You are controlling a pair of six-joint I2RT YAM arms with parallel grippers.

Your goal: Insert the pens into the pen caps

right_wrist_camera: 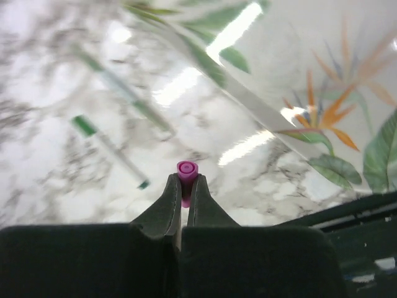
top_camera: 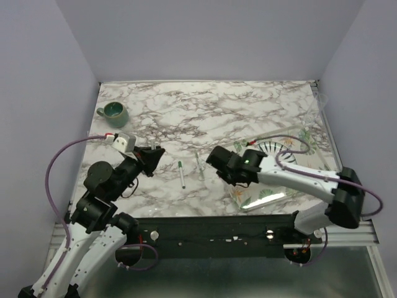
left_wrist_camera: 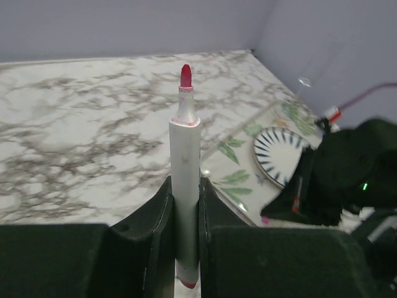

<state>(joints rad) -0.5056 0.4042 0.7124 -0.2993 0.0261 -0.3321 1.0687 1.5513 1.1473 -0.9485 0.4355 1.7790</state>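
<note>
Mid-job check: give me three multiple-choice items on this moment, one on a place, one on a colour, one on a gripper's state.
1. Where on the table is the mug? A far left corner; B near right corner; C centre.
2. Tip colour of the pen in the left gripper? A green; B red; C blue.
3. The right gripper is: A open, empty; B shut on the pink cap; C shut on a pen.
Answers: A, it stands at the far left; B, the tip shows red; B, the cap sits pinched.
</note>
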